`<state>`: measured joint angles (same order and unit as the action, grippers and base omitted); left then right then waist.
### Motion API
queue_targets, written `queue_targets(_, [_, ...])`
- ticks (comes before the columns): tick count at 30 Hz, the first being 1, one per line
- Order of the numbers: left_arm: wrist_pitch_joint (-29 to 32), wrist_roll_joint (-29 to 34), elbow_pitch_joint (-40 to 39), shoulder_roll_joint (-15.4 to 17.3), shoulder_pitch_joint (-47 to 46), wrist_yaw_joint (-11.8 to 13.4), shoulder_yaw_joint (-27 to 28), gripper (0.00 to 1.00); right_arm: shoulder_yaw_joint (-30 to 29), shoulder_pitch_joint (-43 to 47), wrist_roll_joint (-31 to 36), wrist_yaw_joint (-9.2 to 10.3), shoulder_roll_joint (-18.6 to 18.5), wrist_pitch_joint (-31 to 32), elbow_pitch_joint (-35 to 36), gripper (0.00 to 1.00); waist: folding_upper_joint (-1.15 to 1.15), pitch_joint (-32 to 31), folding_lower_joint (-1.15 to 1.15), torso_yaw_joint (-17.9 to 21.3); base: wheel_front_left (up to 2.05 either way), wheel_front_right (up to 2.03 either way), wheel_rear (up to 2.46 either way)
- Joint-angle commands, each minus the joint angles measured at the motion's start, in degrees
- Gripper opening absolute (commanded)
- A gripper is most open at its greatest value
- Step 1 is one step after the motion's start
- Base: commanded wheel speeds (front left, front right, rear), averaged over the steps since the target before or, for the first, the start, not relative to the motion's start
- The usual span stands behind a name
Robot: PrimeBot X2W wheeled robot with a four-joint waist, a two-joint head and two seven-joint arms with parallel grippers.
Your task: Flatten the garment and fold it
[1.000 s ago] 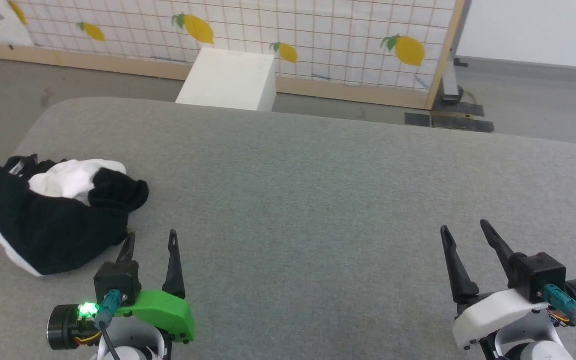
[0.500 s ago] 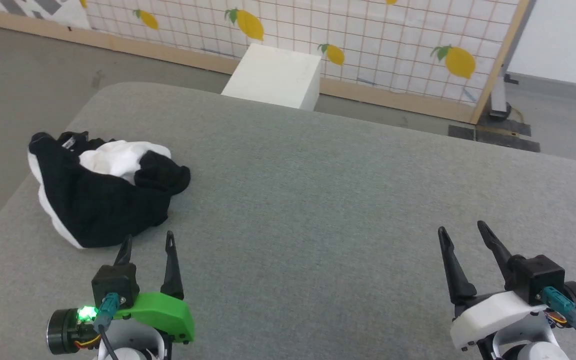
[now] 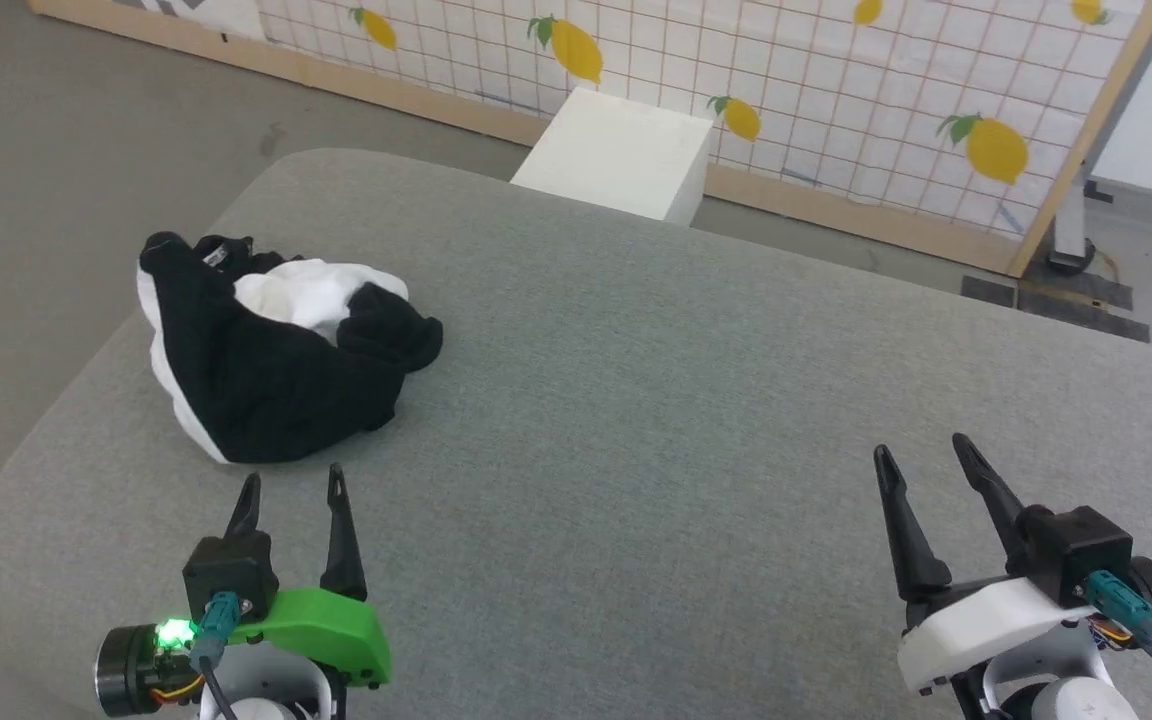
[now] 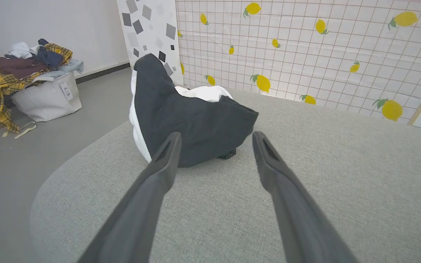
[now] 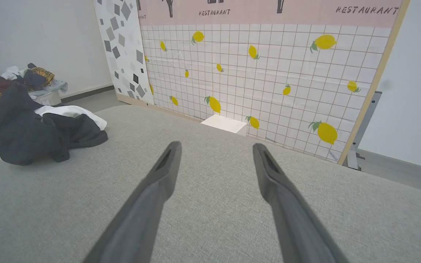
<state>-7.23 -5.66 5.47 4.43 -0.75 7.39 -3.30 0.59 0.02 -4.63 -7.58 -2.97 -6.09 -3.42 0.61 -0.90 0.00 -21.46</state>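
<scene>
Left gripper (image 3: 293,475), green housing with a lit green lamp: jaws parted wide, holding nothing, well above the surface, tips pointing at the garment and just short of its near edge; whether they touch the cloth cannot be told. Right gripper (image 3: 918,446), white housing: jaws likewise parted wide and empty, over bare surface, well apart from the garment. Garment (image 3: 276,380): black-and-white T-shirt, crumpled in a heap, not flattened or folded, lying on the left part of the surface near its left edge. Black cloth covers most of the near side, a white bunch shows on top, and a white edge runs along the left and lower rim; in the left wrist view a black part stands up in a peak. Surface (image 3: 656,420): grey, fabric-covered, rounded corners. White box (image 3: 626,150): on the floor just beyond the far edge of the surface, in front of the screen. Screen (image 3: 836,80): white grid pattern with yellow lemons, wooden frame; in the right wrist view a pink band lettered "RESTAURANT" runs along its top. Adjoining panel (image 4: 148,29): white with scattered grey squares. White laundry bag (image 4: 46,98): on the grey floor (image 3: 66,130) left of the surface, heaped with mixed clothes, yellow plaid among them.
</scene>
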Motion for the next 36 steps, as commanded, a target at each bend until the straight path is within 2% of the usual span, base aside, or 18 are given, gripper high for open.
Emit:
queue_targets(1, [-0.67, -0.7, 0.42, 0.54, -0.21, 0.56, -0.23, 1.0, 0.09, -0.75, -0.55, 0.05, 0.05, -0.66, -0.34, 1.0, -0.34, -0.07, 0.0, -0.87, -0.02, -0.02, -0.02])
queue_targets(36, [-4.75, -4.85, 3.15, 2.24, -0.28, 5.67, -1.84, 1.0, 0.68, -1.37, -3.55, 0.07, 0.08, -4.09, -2.26, 1.0, -0.5, -0.45, 0.0, -10.91, 0.0, 0.0, 0.0])
